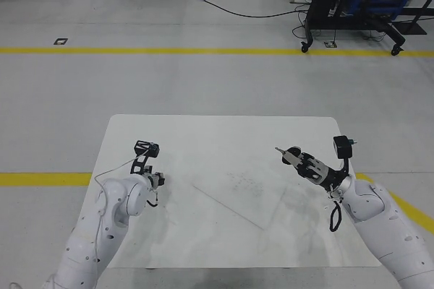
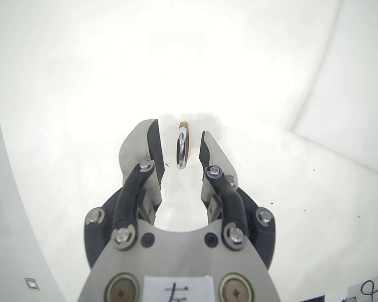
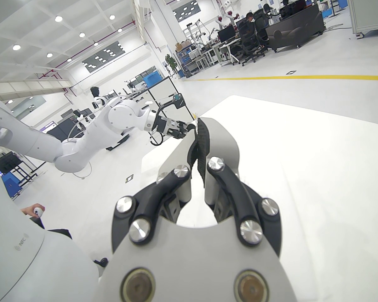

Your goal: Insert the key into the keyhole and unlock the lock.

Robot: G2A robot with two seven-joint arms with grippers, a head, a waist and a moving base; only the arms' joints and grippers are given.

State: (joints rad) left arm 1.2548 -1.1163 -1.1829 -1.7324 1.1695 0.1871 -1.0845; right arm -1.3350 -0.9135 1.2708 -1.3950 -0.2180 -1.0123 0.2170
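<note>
A small padlock (image 2: 182,149) with a brass body and a silver shackle lies on the white table (image 1: 224,144), seen edge-on. My left gripper (image 2: 181,136) hangs over it, open, one finger on each side with a gap to both pads. In the top view this gripper (image 1: 153,178) points down near the table's left side and hides the lock. My right gripper (image 1: 291,154) is held above the table's right side, shut on the key (image 1: 280,151), whose thin tip sticks out toward the left. Only a sliver of the key (image 3: 195,117) shows past the pressed fingertips.
The table's middle, between the two arms, is bare with faint scuff lines. The left edge of the table (image 2: 0,133) runs close to the left gripper. A black wheeled frame (image 1: 347,29) stands far off on the floor.
</note>
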